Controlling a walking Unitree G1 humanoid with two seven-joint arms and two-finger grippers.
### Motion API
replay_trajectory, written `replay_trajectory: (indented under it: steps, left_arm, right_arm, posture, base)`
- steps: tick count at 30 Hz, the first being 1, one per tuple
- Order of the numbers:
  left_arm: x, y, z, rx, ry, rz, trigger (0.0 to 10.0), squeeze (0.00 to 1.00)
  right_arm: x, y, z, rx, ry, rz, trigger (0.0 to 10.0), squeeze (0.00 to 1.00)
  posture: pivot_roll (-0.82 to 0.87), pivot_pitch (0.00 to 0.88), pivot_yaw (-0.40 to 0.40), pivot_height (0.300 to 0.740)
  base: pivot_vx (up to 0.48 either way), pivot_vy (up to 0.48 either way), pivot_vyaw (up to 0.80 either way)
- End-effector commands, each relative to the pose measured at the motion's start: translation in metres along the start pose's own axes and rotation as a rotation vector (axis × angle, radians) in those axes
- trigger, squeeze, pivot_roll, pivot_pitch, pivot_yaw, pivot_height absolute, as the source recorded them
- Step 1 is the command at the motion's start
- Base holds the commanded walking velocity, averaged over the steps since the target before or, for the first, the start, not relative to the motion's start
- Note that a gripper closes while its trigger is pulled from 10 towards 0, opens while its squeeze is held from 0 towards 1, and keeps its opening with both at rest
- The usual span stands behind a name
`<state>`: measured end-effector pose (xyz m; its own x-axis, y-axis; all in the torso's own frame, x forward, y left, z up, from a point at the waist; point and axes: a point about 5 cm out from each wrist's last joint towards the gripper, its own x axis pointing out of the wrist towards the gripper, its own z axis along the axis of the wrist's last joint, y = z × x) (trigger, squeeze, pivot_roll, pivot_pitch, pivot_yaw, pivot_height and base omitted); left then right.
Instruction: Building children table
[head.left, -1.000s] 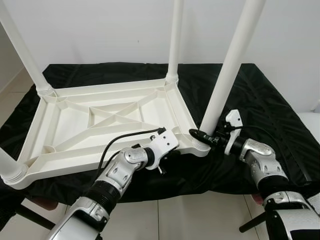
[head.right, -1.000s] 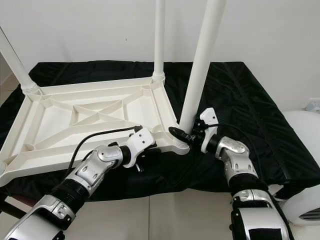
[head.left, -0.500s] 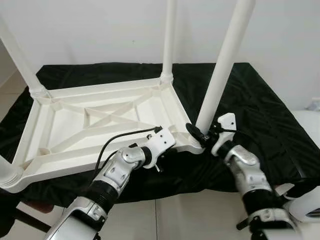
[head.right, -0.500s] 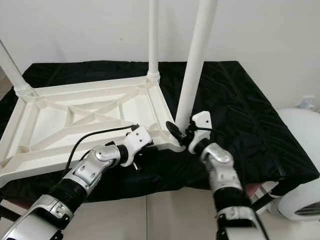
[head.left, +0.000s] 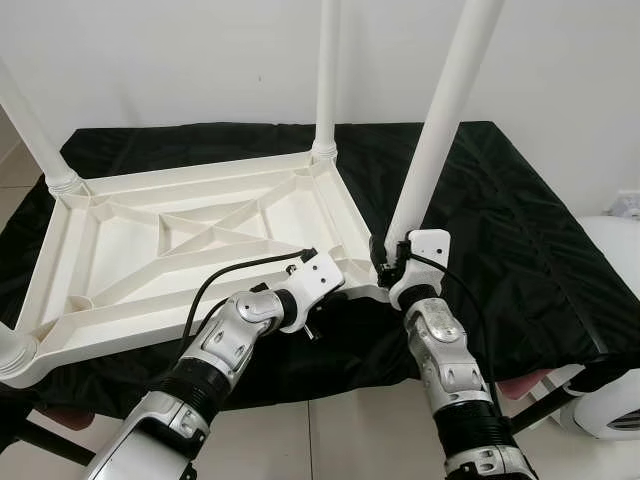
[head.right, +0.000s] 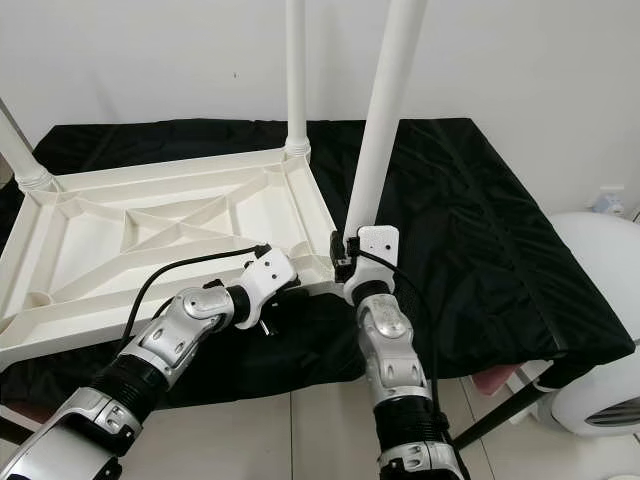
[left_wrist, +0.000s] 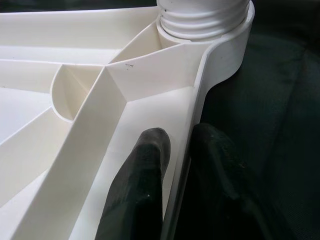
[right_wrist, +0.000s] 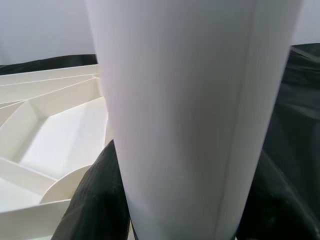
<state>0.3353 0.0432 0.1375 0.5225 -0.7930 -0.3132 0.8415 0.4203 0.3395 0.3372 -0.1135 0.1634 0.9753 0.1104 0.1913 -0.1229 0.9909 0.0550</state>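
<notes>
A white plastic table top (head.left: 150, 262) lies upside down on a black cloth, with several white legs standing up from its corners. My left gripper (left_wrist: 175, 137) is shut on the table's front rim, one finger inside it and one outside, close to the threaded socket (left_wrist: 202, 20) of the front right corner. That corner holds the front right leg (head.left: 440, 110). My right gripper (head.left: 385, 262) sits at the base of this leg, and its black fingers (right_wrist: 97, 195) close around the leg (right_wrist: 190, 100).
The black cloth (head.left: 500, 230) covers a low platform whose front edge is just below my arms. A white rounded object (head.right: 600, 330) stands on the floor at the right. Dark frame bars (head.left: 545, 405) stick out under the cloth. The white wall is close behind.
My right arm has swung in from the right and now reaches the leg's base from the front. The left gripper stays on the rim. The camera has shifted to the right.
</notes>
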Motion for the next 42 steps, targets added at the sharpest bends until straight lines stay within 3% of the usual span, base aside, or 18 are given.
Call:
replay_trajectory:
  steps: [1,8,9,12,13,14,29,30,31,36,37,39,40,42]
  left_arm:
    - [0.005,-0.013,-0.004,0.010,0.028,-0.103,10.0,0.00]
    - [0.003,-0.012,-0.005,0.010,0.031,-0.104,10.0,0.00]
    - [0.003,-0.012,-0.005,0.011,0.031,-0.106,10.0,0.00]
    - [0.004,-0.012,-0.004,0.011,0.030,-0.108,10.0,0.00]
    - [0.004,-0.013,-0.004,0.011,0.030,-0.109,10.0,0.00]
    - [0.004,-0.013,-0.005,0.011,0.030,-0.109,10.0,0.00]
    - [0.005,-0.015,-0.005,0.012,0.028,-0.113,10.0,0.00]
    - [0.005,-0.016,-0.005,0.013,0.026,-0.115,10.0,0.00]
    - [0.005,-0.016,-0.004,0.015,0.025,-0.119,10.0,0.00]
    - [0.004,-0.017,-0.004,0.010,0.020,-0.132,10.0,0.00]
    - [0.004,-0.017,-0.004,0.006,0.016,-0.137,10.0,0.69]
    - [0.004,-0.017,-0.004,0.006,0.016,-0.137,10.0,0.69]
    - [0.003,-0.016,-0.003,-0.001,0.011,-0.143,10.0,1.00]
    - [0.001,-0.016,-0.001,-0.013,-0.003,-0.152,10.0,1.00]
  right_arm:
    - [0.001,0.014,0.004,0.032,-0.014,0.035,0.0,0.00]
    - [-0.001,0.013,0.006,0.055,-0.001,-0.011,0.0,0.00]
    - [-0.001,0.006,0.006,0.033,0.003,-0.039,10.0,0.00]
    - [-0.003,-0.004,0.007,0.005,0.007,-0.077,10.0,0.00]
    - [-0.003,-0.008,0.008,-0.007,0.003,-0.086,10.0,0.08]
    - [-0.004,-0.009,0.008,-0.012,0.000,-0.091,10.0,1.00]
    - [-0.014,-0.020,0.018,0.020,-0.068,-0.116,10.0,1.00]
    - [-0.017,-0.022,0.021,0.021,-0.091,-0.128,10.0,0.77]
    - [-0.021,-0.023,0.023,0.031,-0.112,-0.129,10.0,0.00]
    - [-0.030,-0.023,0.024,0.043,-0.136,-0.125,10.0,0.00]
    - [-0.033,-0.023,0.024,0.032,-0.138,-0.120,10.0,0.00]
    - [-0.033,-0.023,0.024,0.032,-0.138,-0.120,10.0,0.00]
    - [-0.036,-0.024,0.022,0.022,-0.138,-0.118,10.0,0.00]
    - [-0.041,-0.027,0.022,0.010,-0.138,-0.115,10.0,0.00]
  posture:
    - [-0.09,0.087,0.044,0.740]
    - [-0.09,0.086,0.050,0.740]
    - [-0.10,0.087,0.051,0.740]
    - [-0.10,0.087,0.050,0.740]
    - [-0.10,0.085,0.049,0.740]
    - [-0.10,0.085,0.049,0.740]
    - [-0.10,0.073,0.042,0.740]
    - [-0.10,0.072,0.042,0.740]
    - [-0.10,0.071,0.044,0.740]
    - [-0.10,0.070,0.047,0.740]
    - [-0.10,0.070,0.047,0.740]
    - [-0.10,0.070,0.047,0.740]
    - [-0.11,0.070,0.050,0.740]
    - [-0.11,0.074,0.050,0.740]
  base:
    - [0.000,0.000,0.00]
    - [0.000,0.000,0.00]
    - [0.000,0.000,0.00]
    - [0.000,0.000,0.00]
    - [0.000,0.000,0.00]
    - [0.000,0.000,0.00]
    - [0.000,0.000,0.00]
    - [0.000,0.000,0.00]
    - [0.000,0.000,0.00]
    - [0.000,0.000,0.00]
    - [0.000,0.000,0.00]
    - [0.000,0.000,0.00]
    - [0.000,0.000,0.00]
    - [0.000,0.000,0.00]
